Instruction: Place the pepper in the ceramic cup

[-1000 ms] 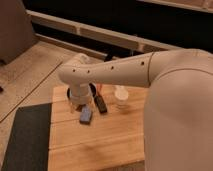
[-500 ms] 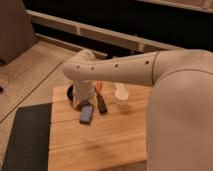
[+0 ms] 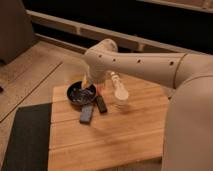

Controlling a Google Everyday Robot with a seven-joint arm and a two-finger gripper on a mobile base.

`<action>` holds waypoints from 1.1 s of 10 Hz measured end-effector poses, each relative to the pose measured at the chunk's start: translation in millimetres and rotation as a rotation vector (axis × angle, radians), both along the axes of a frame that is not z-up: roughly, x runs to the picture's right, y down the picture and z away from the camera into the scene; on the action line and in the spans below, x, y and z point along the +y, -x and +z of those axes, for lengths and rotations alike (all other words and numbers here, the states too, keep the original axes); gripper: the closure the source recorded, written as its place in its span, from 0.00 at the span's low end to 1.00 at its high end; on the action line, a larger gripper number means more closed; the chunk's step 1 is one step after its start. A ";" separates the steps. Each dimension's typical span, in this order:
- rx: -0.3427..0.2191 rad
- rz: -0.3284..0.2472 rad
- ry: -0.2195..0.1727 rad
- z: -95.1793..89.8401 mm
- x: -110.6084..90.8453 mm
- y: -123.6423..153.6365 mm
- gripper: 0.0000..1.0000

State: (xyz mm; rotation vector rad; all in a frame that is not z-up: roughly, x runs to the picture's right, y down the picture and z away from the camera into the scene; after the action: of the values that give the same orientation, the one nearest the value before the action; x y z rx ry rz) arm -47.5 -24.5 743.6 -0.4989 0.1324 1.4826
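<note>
A wood counter [image 3: 130,135] stands on a speckled floor [image 3: 35,70]. A big white arm [image 3: 145,62] reaches over it from the right and bends down at the far left side.

The claw [image 3: 103,84] hangs at the end of the arm, high over the back of the counter. It is between the bowl [image 3: 80,94] and the cup [image 3: 121,95]. The claw is open and holds nothing. Much of it hides behind the arm.

The pepper [image 3: 100,91] is a tiny red bit on the counter. It lies right under the claw, just beside the rim of the bowl. It is at the far end of the black bar [image 3: 102,104]. I cannot tell if the claw touches it.

The cup is white and stands upright, just to the right of the claw and the pepper. The pepper is not in the cup.

The bowl is dark and wide, and it sits to the left of the claw. A small blue thing [image 3: 87,113] lies in front of the bowl, next to the black bar. A dark mat [image 3: 25,137] lies on the floor, left of the counter.
</note>
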 end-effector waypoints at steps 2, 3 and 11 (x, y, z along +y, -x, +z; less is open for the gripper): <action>-0.007 -0.003 -0.009 0.1 -2.8 -0.5 0.35; -0.008 -0.003 -0.008 -0.1 -2.5 0.7 0.35; 0.001 -0.069 -0.207 40.0 -67.0 -8.8 0.35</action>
State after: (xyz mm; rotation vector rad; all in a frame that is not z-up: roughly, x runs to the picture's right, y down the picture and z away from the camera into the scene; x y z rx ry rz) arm -38.8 -91.5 783.7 -0.3231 -0.0035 1.4104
